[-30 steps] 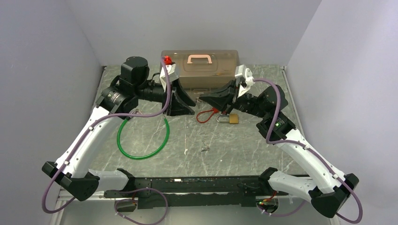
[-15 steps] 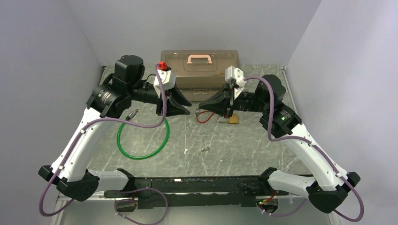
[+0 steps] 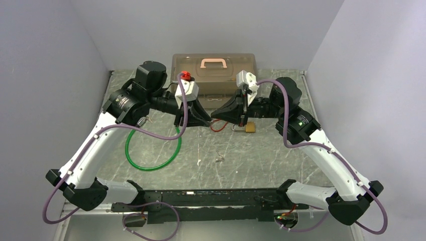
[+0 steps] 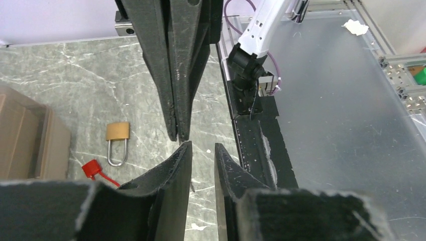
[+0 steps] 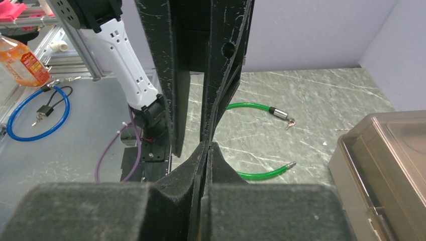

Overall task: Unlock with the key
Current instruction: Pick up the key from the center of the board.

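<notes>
The small brass padlock (image 3: 249, 128) lies on the marble table with its shackle pointing left; it also shows in the left wrist view (image 4: 118, 132). A red tag (image 4: 91, 168) on red wire (image 3: 218, 125) lies beside it. A tiny silver key (image 3: 219, 158) lies alone on the table in front of the padlock. My left gripper (image 3: 205, 120) (image 4: 202, 146) is open by a narrow gap and empty. My right gripper (image 3: 214, 114) (image 5: 208, 145) is shut on a small silver thing at its tips. The two grippers meet tip to tip above the table, left of the padlock.
A translucent brown box (image 3: 213, 68) with a pink handle stands at the back. A green cable loop (image 3: 153, 150) lies at the left, its metal ends visible in the right wrist view (image 5: 279, 112). Walls close in on both sides.
My left gripper has moved right toward the right gripper. My right gripper has shifted left and a little lower. Padlock and key have not moved.
</notes>
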Action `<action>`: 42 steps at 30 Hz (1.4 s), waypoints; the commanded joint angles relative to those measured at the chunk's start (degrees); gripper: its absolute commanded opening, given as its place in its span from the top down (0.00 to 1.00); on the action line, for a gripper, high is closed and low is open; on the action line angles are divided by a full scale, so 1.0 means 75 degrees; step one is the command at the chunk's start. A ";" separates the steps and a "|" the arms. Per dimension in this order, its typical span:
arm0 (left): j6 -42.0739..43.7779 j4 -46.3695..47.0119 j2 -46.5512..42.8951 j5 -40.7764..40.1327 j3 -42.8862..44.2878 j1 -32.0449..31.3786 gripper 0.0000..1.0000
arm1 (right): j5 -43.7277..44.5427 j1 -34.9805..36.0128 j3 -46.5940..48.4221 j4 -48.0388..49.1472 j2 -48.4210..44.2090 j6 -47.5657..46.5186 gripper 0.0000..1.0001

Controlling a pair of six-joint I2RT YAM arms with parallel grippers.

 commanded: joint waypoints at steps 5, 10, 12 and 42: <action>0.0437 -0.0179 -0.0177 -0.0450 0.0285 -0.0019 0.74 | -0.0187 0.0049 0.0300 -0.0036 -0.0150 -0.0288 1.00; 0.0449 -0.0326 -0.0397 -0.0265 0.0357 0.0089 0.70 | -0.0168 0.0056 0.0268 -0.0039 -0.0182 -0.0286 1.00; 0.0511 -0.0389 -0.0455 -0.0113 0.0362 0.0144 0.69 | -0.0191 0.0059 0.0300 -0.0033 -0.0150 -0.0262 1.00; 0.0028 0.0154 -0.0234 0.0346 -0.0096 0.0181 0.87 | -0.0018 0.0354 0.0387 0.0202 0.0022 -0.0250 1.00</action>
